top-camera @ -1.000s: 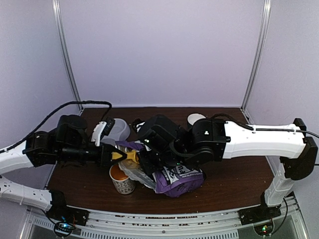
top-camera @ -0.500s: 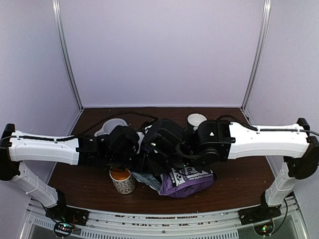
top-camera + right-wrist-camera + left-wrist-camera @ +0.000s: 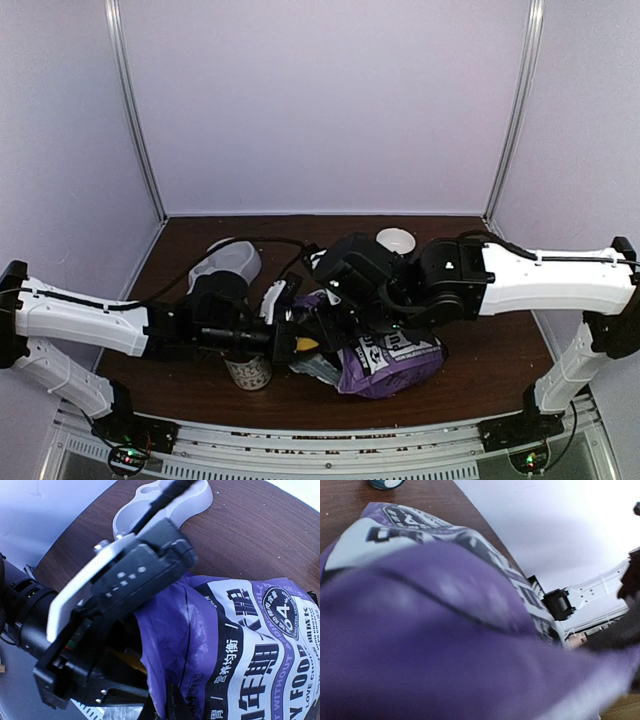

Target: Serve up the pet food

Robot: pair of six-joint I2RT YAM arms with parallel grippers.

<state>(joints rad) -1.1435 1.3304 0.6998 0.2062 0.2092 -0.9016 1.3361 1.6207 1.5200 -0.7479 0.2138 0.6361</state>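
Right gripper (image 3: 161,706) pinches the rim of the purple plastic pet-food bag (image 3: 388,362); beside that rim, left gripper (image 3: 298,346) clamps a yellow plastic scoop (image 3: 128,663).

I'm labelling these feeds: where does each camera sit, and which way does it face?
Top external: above and behind the bases, looking down on the table; shows left arm, right arm, left gripper at the purple bag, mug.
Left wrist: pressed against the bag, facing the right arm; own gripper not visible.
Right wrist: looks down at the bag's mouth and the yellow scoop in the left gripper; right gripper pinches the bag's edge.
Shared: every view shows the bag.
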